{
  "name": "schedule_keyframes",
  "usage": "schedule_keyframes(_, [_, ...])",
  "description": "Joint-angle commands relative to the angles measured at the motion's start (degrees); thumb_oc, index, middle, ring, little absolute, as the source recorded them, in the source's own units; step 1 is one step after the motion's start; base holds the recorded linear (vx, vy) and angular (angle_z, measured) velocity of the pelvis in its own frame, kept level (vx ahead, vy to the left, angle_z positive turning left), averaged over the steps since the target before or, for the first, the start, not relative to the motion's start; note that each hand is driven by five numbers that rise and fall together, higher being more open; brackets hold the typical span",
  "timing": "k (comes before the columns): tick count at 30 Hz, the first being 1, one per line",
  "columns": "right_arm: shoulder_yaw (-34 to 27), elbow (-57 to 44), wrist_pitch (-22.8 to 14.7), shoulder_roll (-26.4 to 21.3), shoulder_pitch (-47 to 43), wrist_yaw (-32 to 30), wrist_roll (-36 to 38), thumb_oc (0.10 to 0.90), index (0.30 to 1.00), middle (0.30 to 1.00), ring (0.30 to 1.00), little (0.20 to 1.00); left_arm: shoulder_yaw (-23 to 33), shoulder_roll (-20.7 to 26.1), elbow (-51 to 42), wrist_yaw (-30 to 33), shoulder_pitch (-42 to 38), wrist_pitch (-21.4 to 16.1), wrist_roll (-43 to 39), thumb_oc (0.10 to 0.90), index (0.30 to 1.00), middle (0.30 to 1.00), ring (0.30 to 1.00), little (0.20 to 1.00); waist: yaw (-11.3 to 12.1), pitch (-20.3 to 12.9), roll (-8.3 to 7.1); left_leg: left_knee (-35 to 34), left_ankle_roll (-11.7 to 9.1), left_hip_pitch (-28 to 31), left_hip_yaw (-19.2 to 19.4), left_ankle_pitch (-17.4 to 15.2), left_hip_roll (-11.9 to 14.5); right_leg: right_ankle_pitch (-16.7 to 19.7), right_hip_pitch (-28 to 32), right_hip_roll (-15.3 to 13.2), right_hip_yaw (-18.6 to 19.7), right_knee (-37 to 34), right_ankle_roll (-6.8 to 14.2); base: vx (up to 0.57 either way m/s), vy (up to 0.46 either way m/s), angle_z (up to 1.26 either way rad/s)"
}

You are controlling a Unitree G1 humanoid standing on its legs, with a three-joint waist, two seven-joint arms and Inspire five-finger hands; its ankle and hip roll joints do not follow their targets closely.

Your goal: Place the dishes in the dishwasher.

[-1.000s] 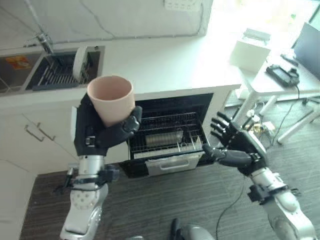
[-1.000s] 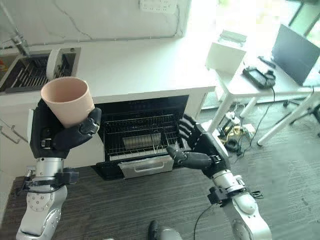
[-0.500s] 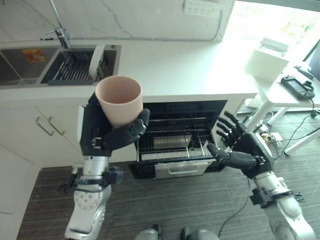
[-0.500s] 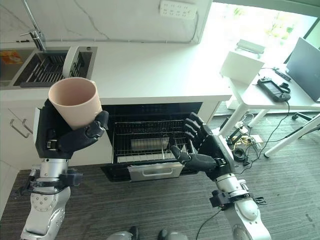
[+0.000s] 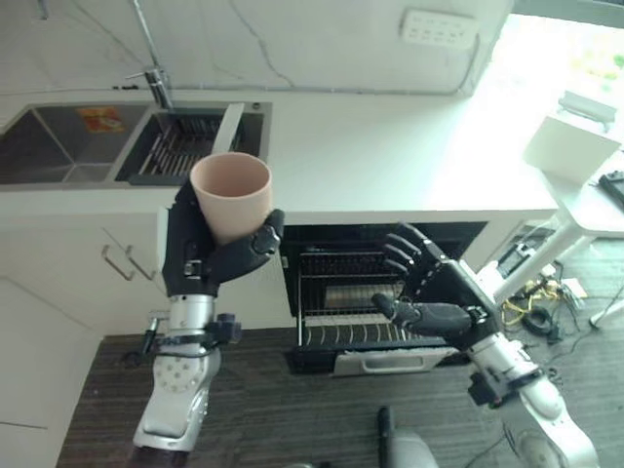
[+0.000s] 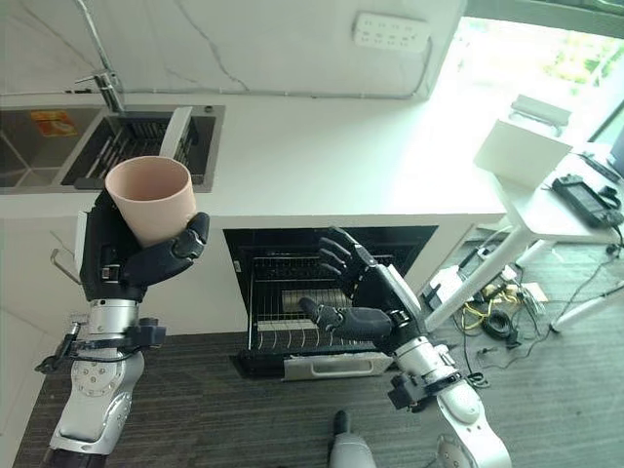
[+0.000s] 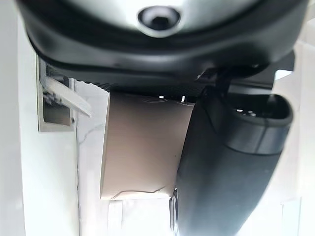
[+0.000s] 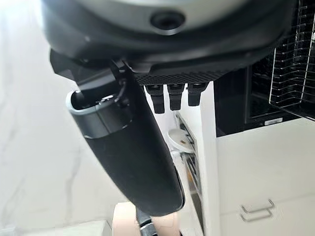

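One pink cup (image 5: 230,195) is held upright in the left hand (image 5: 200,258), fingers and thumb wrapped around its lower wall, raised in front of the white tabletop (image 5: 390,156) near the sink (image 5: 127,146). It looks light, rigid and smooth, probably plastic or ceramic, so a firm grasp around the body, as now, suits it. To the right, the right hand (image 6: 366,297) hovers empty with fingers spread before the open dishwasher (image 5: 390,292), above its wire rack (image 6: 292,331).

One pink cup (image 5: 231,193), one open dishwasher (image 5: 375,292), one sink (image 5: 146,146), one tap (image 5: 151,58), two hands.
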Motion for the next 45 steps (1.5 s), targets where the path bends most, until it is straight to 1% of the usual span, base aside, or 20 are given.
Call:
schedule_keyframes(1, [-3.0, -2.9, -3.6, -0.8, -7.5, -0.8, 5.7, 0.8, 0.9, 0.9, 0.9, 0.9, 0.0, 5.1, -8.1, 1.3, -3.0, -3.2, 2.1, 0.4, 0.3, 0.3, 0.3, 0.3, -0.1, -5.7, -0.66, -8.0, -7.2, -2.2, -2.6, 4.3, 19.7, -2.3, -0.1, -6.4, 2.9, 3.3, 12.0, 0.16, -0.447, 0.23])
schedule_keyframes(2, [-3.5, -2.7, -3.4, -1.4, -8.1, -1.3, 6.4, 0.8, 0.9, 0.9, 0.9, 0.9, -0.2, 5.0, -7.8, 0.9, -3.1, -3.1, 2.5, 0.4, 0.3, 0.3, 0.3, 0.3, -0.1, -5.6, -0.72, -8.0, -7.4, -2.3, -1.9, 5.5, 21.0, -2.7, 0.5, -5.5, 2.0, 3.3, 11.2, 0.18, -0.517, 0.32])
schedule_keyframes(4, [-4.4, -2.5, -3.1, -2.1, -8.2, -1.9, 8.3, 0.8, 0.9, 0.9, 0.9, 0.9, -0.6, 5.0, -7.7, 0.4, -3.6, -2.6, 2.5, 0.4, 0.3, 0.3, 0.3, 0.3, -0.1, -5.3, -0.8, -8.0, -7.3, -2.4, 0.4, 7.9, 22.1, -3.7, 1.4, -4.3, 0.5, 3.3, 9.7, 0.11, -0.406, 0.15])
schedule_keyframes(5, [-5.2, -2.4, -3.0, -2.2, -7.7, -1.6, 8.9, 0.8, 0.9, 0.9, 0.9, 0.9, -1.1, 4.7, -7.2, -0.3, -3.8, -2.8, 2.3, 0.4, 0.3, 0.3, 0.3, 0.3, -0.5, -5.2, -0.91, -8.0, -7.1, -2.2, 3.0, 8.5, 22.0, -4.0, 2.0, -4.1, -1.1, 3.3, 9.0, 0.07, -0.304, -0.06])
schedule_keyframes(6, [-5.4, -2.4, -2.8, -2.1, -7.5, -1.4, 9.0, 0.8, 0.9, 0.9, 0.9, 0.9, -1.3, 4.6, -7.1, -0.4, -3.8, -3.0, 2.5, 0.4, 0.3, 0.3, 0.3, 0.3, -0.6, -5.2, -0.95, -8.0, -7.0, -2.1, 3.6, 8.3, 21.8, -4.1, 2.1, -4.2, -1.5, 3.3, 9.0, 0.07, -0.266, 0.21])
schedule_keyframes(7, [-6.2, -2.5, -2.4, -1.9, -6.6, -0.8, 9.7, 0.8, 0.9, 0.9, 0.9, 0.9, -2.1, 4.1, -6.5, -0.8, -3.9, -3.2, 3.7, 0.4, 0.3, 0.3, 0.3, 0.3, -1.0, -5.2, -0.82, -8.0, -6.3, -2.2, 5.1, 7.7, 20.1, -4.4, 2.4, -4.1, -2.5, 3.3, 8.7, 0.06, -0.16, 0.44])
schedule_keyframes(9, [-6.2, -2.5, -1.9, -1.6, -6.2, 0.0, 10.6, 0.8, 0.9, 0.9, 0.9, 0.9, -2.8, 3.7, -5.9, -1.1, -3.5, -3.8, 5.5, 0.4, 0.3, 0.3, 0.3, 0.3, -1.0, -5.1, -0.22, -8.0, -5.5, -3.2, 4.2, 6.6, 16.8, -4.2, 2.1, -3.6, -2.3, 3.3, 8.8, 0.07, -0.124, 0.38])
schedule_keyframes(10, [-5.3, -1.7, -2.1, -0.7, -6.9, 0.4, 10.6, 0.8, 0.9, 0.9, 0.9, 0.9, -3.7, 4.1, -4.2, 1.0, -4.0, -6.0, 8.9, 0.4, 0.3, 0.3, 0.3, 0.3, -1.1, -5.0, 0.28, -8.0, -5.0, -4.1, 2.3, 6.0, 14.6, -4.0, 1.6, -2.9, -1.5, 3.3, 8.9, 0.08, -0.077, -0.02])
schedule_keyframes(11, [-4.2, -0.5, -2.9, -0.2, -7.8, 0.4, 10.0, 0.8, 0.9, 0.9, 0.9, 0.9, -4.4, 4.3, -2.2, 2.9, -4.8, -7.4, 11.7, 0.4, 0.3, 0.3, 0.3, 0.3, -1.1, -5.3, 0.3, -8.0, -4.8, -4.3, 1.0, 5.3, 14.3, -3.9, 1.6, -2.5, -1.1, 3.3, 8.8, 0.07, -0.054, -0.23])
schedule_keyframes(12, [-3.6, -0.2, -3.0, -0.1, -8.3, 0.4, 10.6, 0.8, 0.9, 0.9, 0.9, 0.9, -5.0, 4.5, -1.3, 4.6, -5.1, -7.9, 13.5, 0.4, 0.3, 0.3, 0.3, 0.3, -1.2, -5.6, 0.29, -8.0, -4.8, -4.3, 0.3, 4.8, 13.9, -4.0, 1.7, -2.4, -0.8, 3.3, 8.9, 0.05, -0.006, -0.33])
schedule_keyframes(13, [-3.5, -0.1, -2.9, -0.3, -8.5, 0.6, 11.4, 0.8, 0.9, 0.9, 0.9, 0.9, -5.5, 4.7, -0.7, 5.6, -5.6, -7.7, 14.7, 0.4, 0.3, 0.3, 0.3, 0.3, -1.2, -5.9, 0.26, -8.0, -4.9, -4.2, 0.3, 4.7, 13.9, -4.2, 1.8, -2.3, -0.6, 3.3, 8.9, 0.04, 0.013, -0.29])
schedule_keyframes(15, [-3.3, -0.3, -2.1, -0.5, -8.7, 1.8, 13.9, 0.8, 0.9, 0.9, 0.9, 0.9, -6.8, 5.3, 0.9, 8.2, -6.9, -7.5, 18.2, 0.4, 0.3, 0.3, 0.3, 0.3, -1.8, -6.7, 0.15, -8.0, -5.3, -3.7, 1.7, 4.5, 15.1, -4.5, 2.4, -2.9, -1.1, 3.3, 9.2, 0.05, 0.024, -0.13])
schedule_keyframes(17, [-3.0, -0.4, -2.1, -0.6, -8.9, 1.9, 14.0, 0.8, 0.9, 0.9, 0.9, 0.9, -7.3, 5.5, 1.4, 8.5, -7.4, -7.7, 18.7, 0.4, 0.3, 0.3, 0.3, 0.3, -1.9, -6.8, 0.19, -8.0, -5.3, -3.5, 1.9, 4.3, 15.1, -4.6, 2.6, -3.0, -1.0, 3.3, 9.3, 0.03, 0.032, -0.08])
schedule_keyframes(26, [-0.1, -1.0, -0.3, 0.9, -12.1, 0.6, 15.5, 0.8, 0.9, 0.9, 0.9, 0.9, -12.7, 6.5, 4.8, 12.0, -12.1, -7.7, 29.1, 0.4, 0.3, 0.3, 0.3, 0.3, -2.4, -7.4, 0.44, -8.0, -4.4, -2.2, 3.6, 3.0, 14.7, -4.4, 3.3, -3.8, -0.5, 3.3, 10.0, 0.01, 0.048, -0.1])
schedule_keyframes(30, [1.5, -0.4, -0.5, 1.5, -13.6, -0.3, 17.4, 0.8, 0.9, 0.9, 0.9, 0.9, -15.2, 6.8, 5.5, 12.5, -13.9, -7.5, 32.2, 0.4, 0.3, 0.3, 0.3, 0.3, -2.5, -7.8, 0.45, -8.0, -4.0, -1.7, 4.1, 2.5, 14.6, -4.4, 3.5, -4.1, -0.1, 3.3, 10.3, 0.0, 0.024, -0.06])
schedule_keyframes(32, [2.4, -0.5, -0.6, 1.6, -14.5, -0.6, 17.2, 0.8, 0.9, 0.9, 0.9, 0.9, -16.8, 7.2, 5.8, 13.3, -14.8, -7.5, 34.4, 0.4, 0.3, 0.3, 0.3, 0.3, -2.5, -7.9, 0.55, -8.0, -3.8, -1.5, 4.4, 2.3, 14.5, -4.4, 3.6, -4.1, 0.3, 3.3, 10.4, 0.0, 0.037, -0.05])
schedule_keyframes(41, [5.8, -0.3, 0.7, 1.8, -17.5, -2.4, 17.5, 0.8, 0.9, 0.9, 0.9, 0.9, -21.4, 7.4, 6.7, 13.7, -17.1, -7.3, 38.3, 0.4, 0.3, 0.3, 0.3, 0.3, -2.5, -8.5, 0.63, -8.0, -3.3, -0.8, 4.7, 1.8, 14.4, -4.6, 3.8, -4.0, 1.6, 3.3, 10.6, 0.0, 0.014, -0.07])
schedule_keyframes(45, [7.3, 0.0, 0.5, 2.2, -19.3, -2.9, 17.6, 0.8, 0.9, 0.9, 0.9, 0.9, -23.3, 7.3, 7.1, 13.5, -18.5, -7.1, 38.9, 0.4, 0.3, 0.3, 0.3, 0.3, -2.6, -8.7, 0.61, -8.0, -3.3, -0.4, 5.0, 1.7, 14.5, -4.7, 4.0, -3.9, 2.2, 3.3, 10.6, 0.01, 0.011, -0.07])
